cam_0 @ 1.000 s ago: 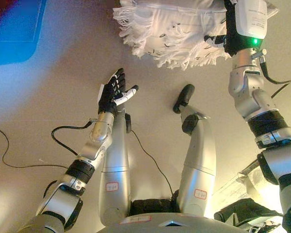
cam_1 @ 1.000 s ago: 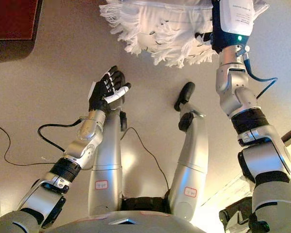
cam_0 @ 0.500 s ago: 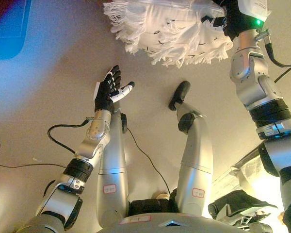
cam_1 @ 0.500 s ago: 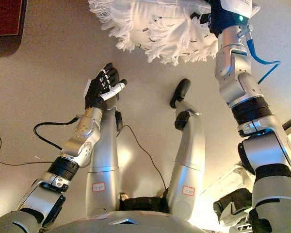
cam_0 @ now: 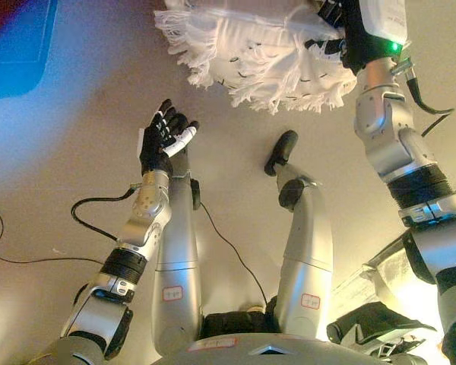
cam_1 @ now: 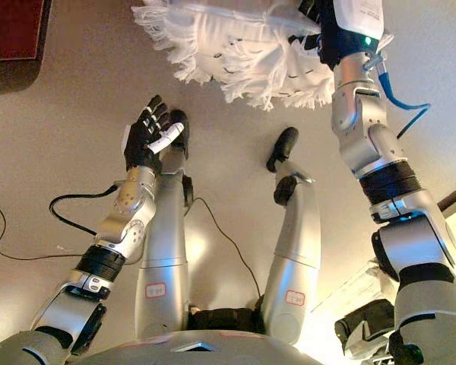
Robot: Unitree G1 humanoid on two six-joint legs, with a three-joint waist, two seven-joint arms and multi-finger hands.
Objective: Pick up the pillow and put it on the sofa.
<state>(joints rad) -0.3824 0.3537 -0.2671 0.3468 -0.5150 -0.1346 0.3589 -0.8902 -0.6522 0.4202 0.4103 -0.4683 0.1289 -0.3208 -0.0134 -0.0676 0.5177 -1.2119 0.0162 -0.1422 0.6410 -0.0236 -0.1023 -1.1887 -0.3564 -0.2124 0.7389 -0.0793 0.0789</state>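
white fringed pillow (cam_0: 258, 53) at far centre of view, above beige floor (cam_0: 76, 175), partly cut off by top edge. right hand (cam_0: 336, 34) at pillow's right end, dark fingers curled into fabric, gripping it; right arm reaches up from lower right. left hand (cam_0: 164, 141) left of centre, nearer than pillow and apart from it, palm facing inward, fingers spread and relaxed, holding nothing. dark red object (cam_1: 15, 34) in far left corner.

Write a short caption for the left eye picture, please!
Right hand grips a fringed white pillow above the floor; left hand open below.
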